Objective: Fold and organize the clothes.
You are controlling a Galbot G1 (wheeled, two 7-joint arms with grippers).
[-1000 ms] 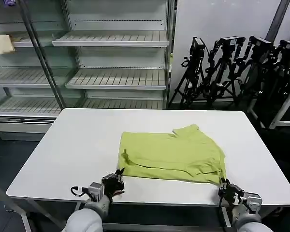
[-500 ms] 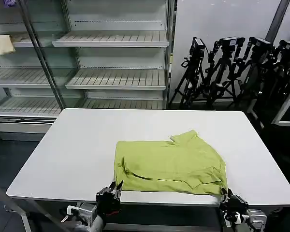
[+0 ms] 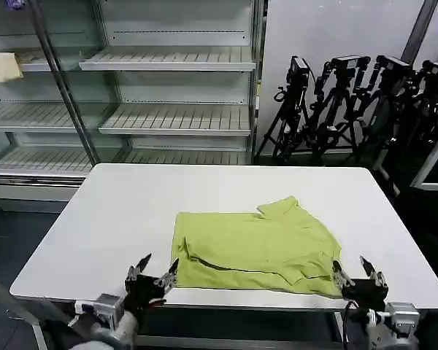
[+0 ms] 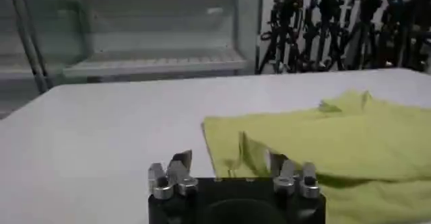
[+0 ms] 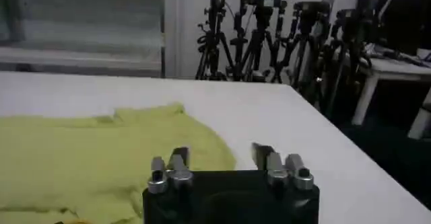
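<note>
The folded lime T-shirt lies on the white desk near its front edge, long axis running left to right, sleeve pointing rearward, between the left claw and right claw, both spread apart and empty.

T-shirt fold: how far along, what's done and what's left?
Done: the T-shirt lies on the white table already folded into a rough rectangle, one sleeve sticking out at the far edge. In hand: nothing; the left gripper and right gripper are both open at the table's near edge, just off the shirt's near corners. Left: probably another fold to make it compact, and tidying the sleeve and rumpled near hem.
</note>
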